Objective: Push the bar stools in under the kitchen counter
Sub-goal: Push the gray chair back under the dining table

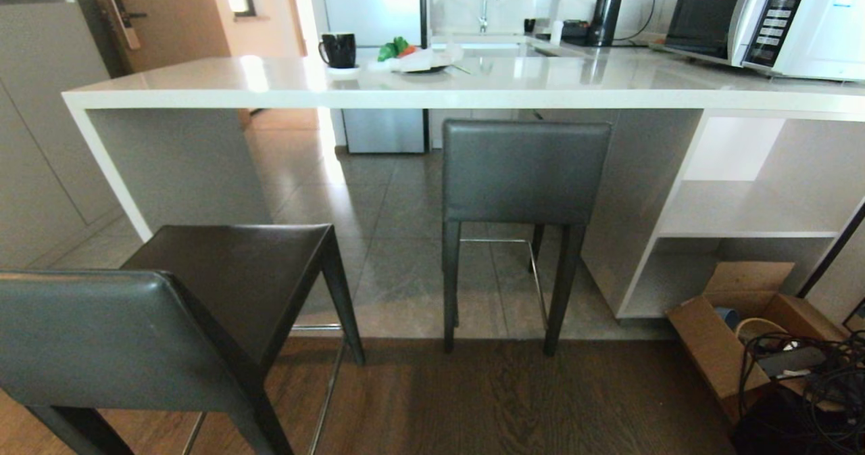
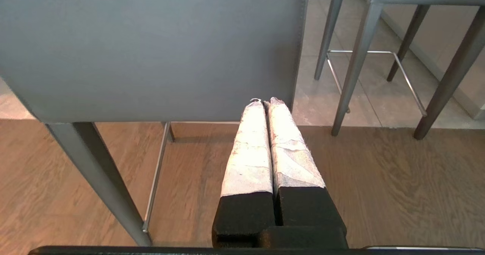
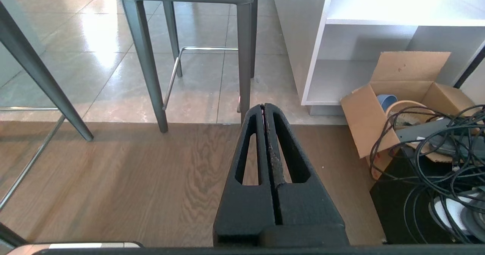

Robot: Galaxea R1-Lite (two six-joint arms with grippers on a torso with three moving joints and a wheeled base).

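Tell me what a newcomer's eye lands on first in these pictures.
First, the near bar stool, pulled out onto the wood floor at the lower left, well clear of the kitchen counter. Next, the second stool, standing at the counter's edge with its backrest just below the white slab. Then the cluttered cardboard box and cables at the lower right.

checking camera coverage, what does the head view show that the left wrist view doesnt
Only the head view: the counter with a black mug, a microwave and a cardboard box. Only the left wrist view: the shut left tool close behind the near stool's backrest. Both: the near stool, the far stool and the wood floor.
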